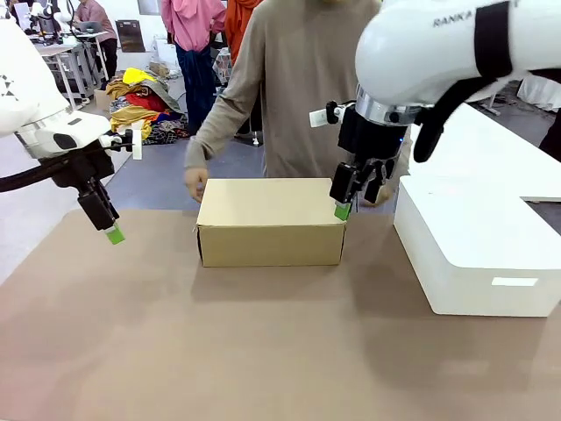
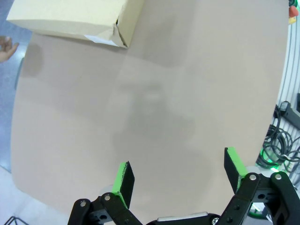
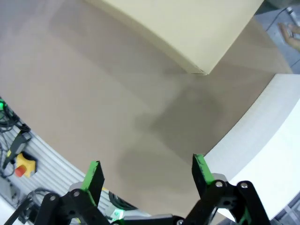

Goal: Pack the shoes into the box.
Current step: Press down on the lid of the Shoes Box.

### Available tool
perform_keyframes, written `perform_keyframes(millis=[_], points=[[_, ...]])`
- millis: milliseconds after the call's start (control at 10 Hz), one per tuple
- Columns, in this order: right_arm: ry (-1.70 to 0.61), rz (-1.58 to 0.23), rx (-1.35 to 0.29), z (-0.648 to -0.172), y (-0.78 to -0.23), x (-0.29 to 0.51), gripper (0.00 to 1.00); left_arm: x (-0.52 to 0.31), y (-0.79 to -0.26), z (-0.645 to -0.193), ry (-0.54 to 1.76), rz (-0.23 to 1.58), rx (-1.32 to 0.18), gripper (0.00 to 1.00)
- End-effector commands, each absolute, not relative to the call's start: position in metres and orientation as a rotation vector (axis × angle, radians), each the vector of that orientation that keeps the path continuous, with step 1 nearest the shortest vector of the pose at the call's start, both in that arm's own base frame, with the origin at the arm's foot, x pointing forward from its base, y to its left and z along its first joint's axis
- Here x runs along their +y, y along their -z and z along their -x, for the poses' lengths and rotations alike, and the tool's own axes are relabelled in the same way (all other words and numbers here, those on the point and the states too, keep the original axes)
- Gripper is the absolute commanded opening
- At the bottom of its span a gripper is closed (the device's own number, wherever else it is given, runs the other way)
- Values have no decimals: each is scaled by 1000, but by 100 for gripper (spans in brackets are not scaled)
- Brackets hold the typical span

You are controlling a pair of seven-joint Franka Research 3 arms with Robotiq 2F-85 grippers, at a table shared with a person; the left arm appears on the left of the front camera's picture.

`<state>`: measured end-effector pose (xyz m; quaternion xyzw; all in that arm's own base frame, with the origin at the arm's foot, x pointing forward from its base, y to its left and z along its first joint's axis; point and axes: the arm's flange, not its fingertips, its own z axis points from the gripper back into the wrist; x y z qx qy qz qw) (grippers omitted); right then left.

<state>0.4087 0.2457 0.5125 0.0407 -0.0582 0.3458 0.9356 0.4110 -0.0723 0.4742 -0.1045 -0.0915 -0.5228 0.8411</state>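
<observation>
Box (image 1: 270, 221) closed, contents hidden; person's head cropped.

Wide bare stretch of table (image 1: 263, 351) between me and box (image 1: 270, 221): free passage for either arm. Box closed, sits mid-table, blocks straight reach across. White block (image 1: 478, 250) fills my right side; narrow gap between it and box, my right gripper (image 1: 353, 195) hanging over that gap, jaws apart. Person's hand (image 1: 195, 183) at box's far left corner. My left gripper (image 1: 105, 215) spread, above clear table.
</observation>
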Motion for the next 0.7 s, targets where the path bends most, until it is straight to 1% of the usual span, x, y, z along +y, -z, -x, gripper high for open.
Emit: perform_keyframes(millis=[0, 600], points=[[-714, -75, -181, -392, -501, 230, 100, -72, -476, -410, 1085, 239, -198, 100], [-706, -110, -203, -380, -473, 219, 100, -72, -476, -410, 1085, 239, -198, 100]])
